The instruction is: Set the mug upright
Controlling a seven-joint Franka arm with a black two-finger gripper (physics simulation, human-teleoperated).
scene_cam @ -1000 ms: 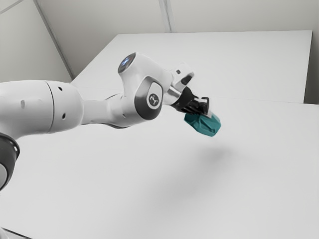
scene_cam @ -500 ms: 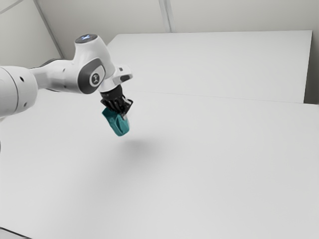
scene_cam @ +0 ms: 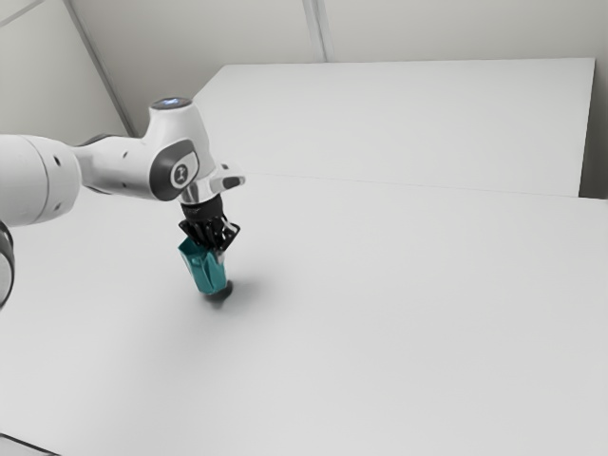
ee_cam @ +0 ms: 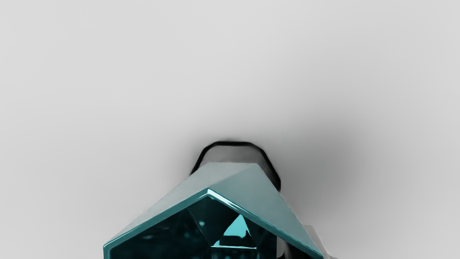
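The black gripper [scene_cam: 218, 249] points down in the exterior view, shut on the teal faceted mug [scene_cam: 205, 268] near its rim. The mug leans slightly, its mouth up toward the exterior view's left and its base just over or on the table; contact cannot be told. In the wrist view the mug [ee_cam: 251, 190] shows its open mouth toward the camera, with a dark outline around its base. The gripper [ee_cam: 299, 246] has its mug wall between a grey fingertip outside and a partly hidden one inside.
A broad white table [scene_cam: 408, 323] lies beneath the arm, with a dark shadow right by the mug's base. Behind it stands a large pale panel [scene_cam: 399, 123]. A dark-edged corner [scene_cam: 28, 445] appears at the exterior view's lower left.
My hand has swung toward the exterior view's left and then come down with the mug held. The mug has turned from lying tilted to nearly upright, close to the table.
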